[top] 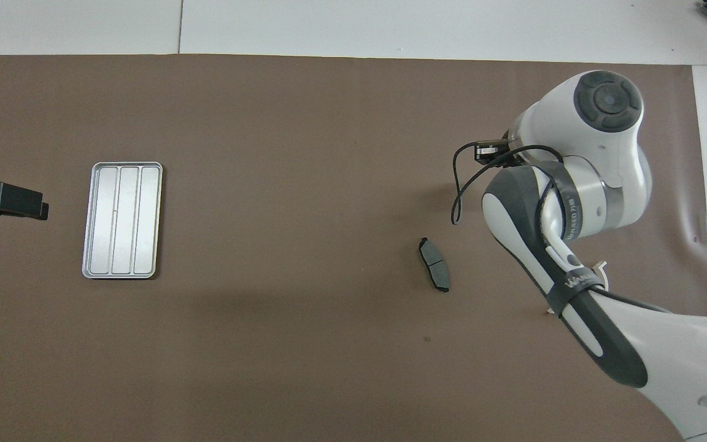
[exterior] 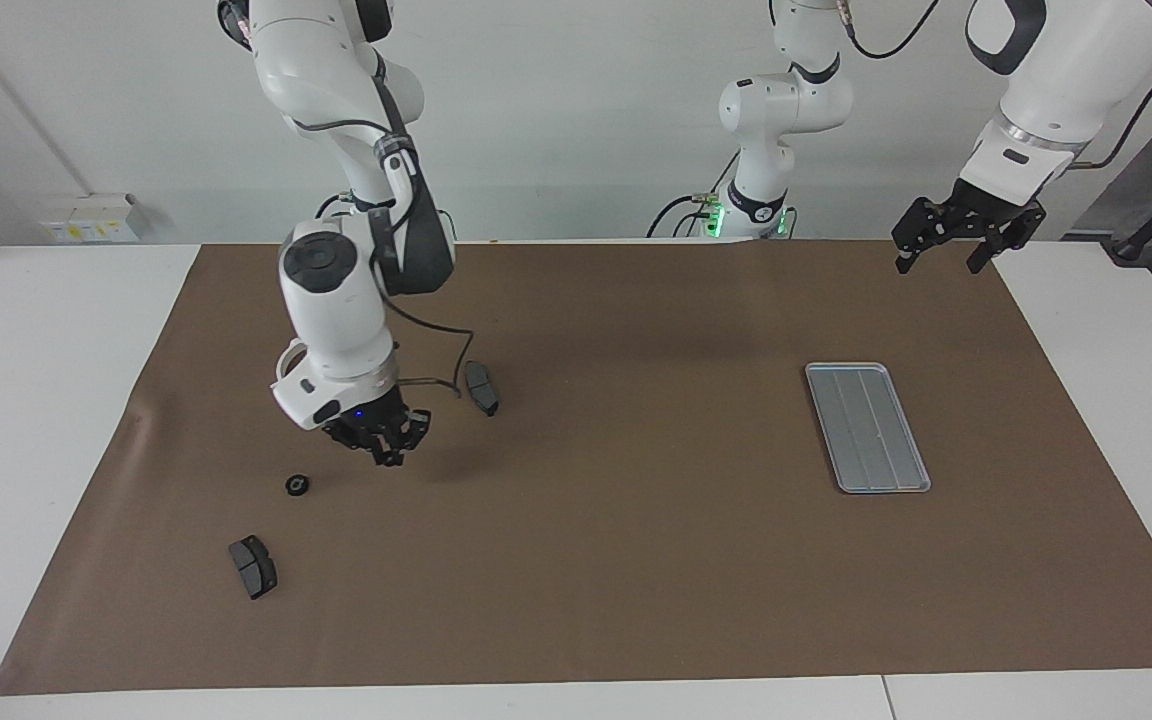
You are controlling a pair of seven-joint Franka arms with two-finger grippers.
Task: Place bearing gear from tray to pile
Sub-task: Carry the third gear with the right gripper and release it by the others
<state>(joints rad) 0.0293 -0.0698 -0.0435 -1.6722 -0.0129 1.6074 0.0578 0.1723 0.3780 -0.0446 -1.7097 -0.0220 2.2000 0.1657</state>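
Note:
The silver tray [exterior: 866,427] [top: 121,220] lies toward the left arm's end of the table with nothing in it. At the right arm's end is the pile. There I see one black bearing gear [exterior: 297,485], two dark brake pads [exterior: 481,388] [exterior: 253,566], and a tip of the white bracket [top: 601,267] showing past the arm. My right gripper [exterior: 388,455] hangs shut well above the mat, to one side of that gear. Its dark fingertips hide whether anything is pinched between them. My left gripper [exterior: 941,245] waits open, raised over the mat's corner by the left arm's base.
A brown mat [exterior: 636,560] covers most of the white table. In the overhead view the right arm's wrist and forearm cover much of the pile, leaving one brake pad [top: 434,273] in sight. A black cable loops from the wrist.

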